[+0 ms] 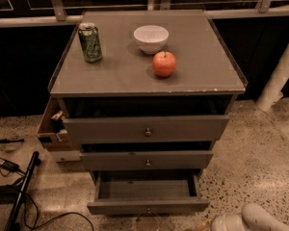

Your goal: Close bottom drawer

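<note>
The bottom drawer (148,206) is the lowest of three grey drawers in a grey cabinet. It stands pulled out towards me, its inside (147,189) is bare, and its small round knob (148,210) sits at the centre of the front. My gripper (225,223) is at the bottom right edge of the camera view, just right of the drawer's front corner and low near the floor. Only its white rounded end and part of the arm (260,219) show. It does not visibly touch the drawer.
The middle drawer (147,160) and top drawer (147,129) also stand slightly out. On the cabinet top are a green can (90,42), a white bowl (151,38) and a red apple (164,64). A cardboard box (53,131) sits at the left, with cables (19,186) on the floor and a white post (279,73) at the right.
</note>
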`<state>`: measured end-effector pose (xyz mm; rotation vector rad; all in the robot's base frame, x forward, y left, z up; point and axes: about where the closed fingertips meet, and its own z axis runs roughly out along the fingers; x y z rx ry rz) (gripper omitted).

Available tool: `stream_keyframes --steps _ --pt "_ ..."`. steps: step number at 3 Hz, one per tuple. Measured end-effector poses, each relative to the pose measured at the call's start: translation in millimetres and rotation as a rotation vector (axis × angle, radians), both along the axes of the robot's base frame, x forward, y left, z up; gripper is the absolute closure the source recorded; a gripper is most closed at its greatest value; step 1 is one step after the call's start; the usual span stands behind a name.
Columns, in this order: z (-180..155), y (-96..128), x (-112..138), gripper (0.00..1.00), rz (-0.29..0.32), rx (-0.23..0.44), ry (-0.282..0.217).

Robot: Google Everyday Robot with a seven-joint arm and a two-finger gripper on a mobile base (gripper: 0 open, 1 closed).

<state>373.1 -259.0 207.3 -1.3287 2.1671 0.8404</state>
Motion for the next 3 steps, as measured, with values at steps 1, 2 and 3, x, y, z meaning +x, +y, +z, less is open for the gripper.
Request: stream_keyframes --steps 1,2,3 --pt "-4.6 6.9 0.3 1.00 0.023 0.020 -0.038" --pt "-7.3 45.8 6.6 1.00 0.111 0.030 -0.228" --pt "-10.5 69.6 21.3 1.00 0.152 0.017 -0.372"
